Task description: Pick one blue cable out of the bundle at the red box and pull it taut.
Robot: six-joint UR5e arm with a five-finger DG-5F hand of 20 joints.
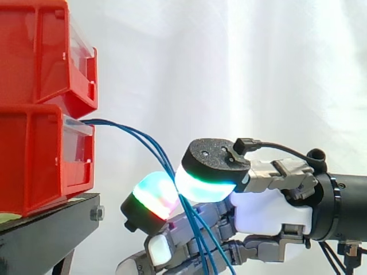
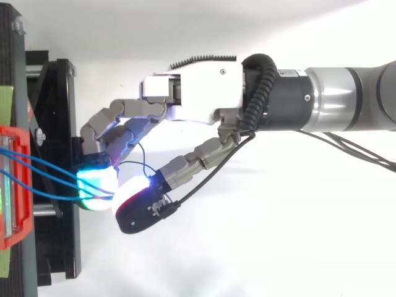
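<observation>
Side view has the blue cables (image 1: 123, 126) coming out of the clear front of the lower red bin (image 1: 34, 160). They curve to the right and down in a loose arc and run off the bottom edge. On the way they pass right between two glowing fingertips (image 1: 150, 199) of the hand (image 1: 269, 213), which comes in from the right. The thumb's pad (image 1: 206, 182) glows cyan-green, the opposing pad cyan and red, and the two are pressed together with the strands pinched between them. I can't tell how many strands are actually caught.

From the top it's the same deal: the cables (image 2: 46, 171) leave the red bin at the left edge and end at the curled fingers, with a thin loop of blue sticking up near the palm (image 2: 192, 93).

A second red bin (image 1: 34, 51) is stacked on top of the lower one. Both sit on a black stand (image 1: 40, 236) with a bolt on its side. A white curtain (image 1: 229, 69) hangs behind everything, and the top view shows plain white under the arm.
</observation>
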